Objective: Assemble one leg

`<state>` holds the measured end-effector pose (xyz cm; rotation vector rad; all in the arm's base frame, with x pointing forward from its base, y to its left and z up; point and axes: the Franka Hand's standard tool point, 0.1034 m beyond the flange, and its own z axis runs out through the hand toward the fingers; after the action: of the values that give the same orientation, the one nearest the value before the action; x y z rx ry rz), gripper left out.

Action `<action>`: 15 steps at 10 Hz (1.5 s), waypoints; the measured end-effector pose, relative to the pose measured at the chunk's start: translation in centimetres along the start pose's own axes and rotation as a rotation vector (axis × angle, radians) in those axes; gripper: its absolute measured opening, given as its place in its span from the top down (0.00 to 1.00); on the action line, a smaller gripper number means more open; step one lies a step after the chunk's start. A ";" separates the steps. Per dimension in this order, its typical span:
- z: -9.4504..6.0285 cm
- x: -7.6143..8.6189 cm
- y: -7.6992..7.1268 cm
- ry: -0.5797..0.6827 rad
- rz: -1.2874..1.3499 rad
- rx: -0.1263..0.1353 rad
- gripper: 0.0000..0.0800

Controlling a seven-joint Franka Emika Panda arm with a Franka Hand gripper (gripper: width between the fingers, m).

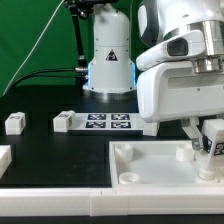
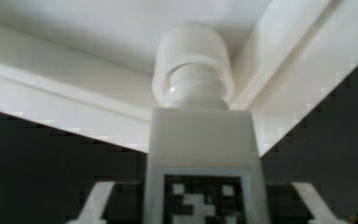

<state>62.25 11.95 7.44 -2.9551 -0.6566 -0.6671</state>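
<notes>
A leg [image 1: 207, 146] stands upright at the near right corner of the large white tray [image 1: 150, 168], at the exterior view's right. My gripper [image 1: 207, 138] straddles it from above. In the wrist view the leg [image 2: 202, 150] shows its black-and-white tag, and its rounded end points into the tray's corner [image 2: 87, 90]. My gripper [image 2: 204, 205] has one finger on each side of the leg. The jaws are closed on the leg.
Two more small white legs lie on the black table, one at the far left [image 1: 14, 122] and one [image 1: 65, 121] beside the marker board [image 1: 108, 122]. A white piece [image 1: 3, 156] sits at the left edge. A white bar [image 1: 50, 205] runs along the front.
</notes>
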 end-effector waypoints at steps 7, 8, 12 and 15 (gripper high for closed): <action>0.7 -0.5 0.0 -0.002 -0.003 0.000 0.54; 0.7 -0.5 0.0 -0.002 -0.003 0.000 0.54; 0.7 -0.5 0.0 -0.002 -0.003 0.000 0.20; -0.8 0.1 0.5 -0.013 -0.004 -0.002 0.19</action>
<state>62.19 11.42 8.23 -2.9633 -0.6640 -0.6497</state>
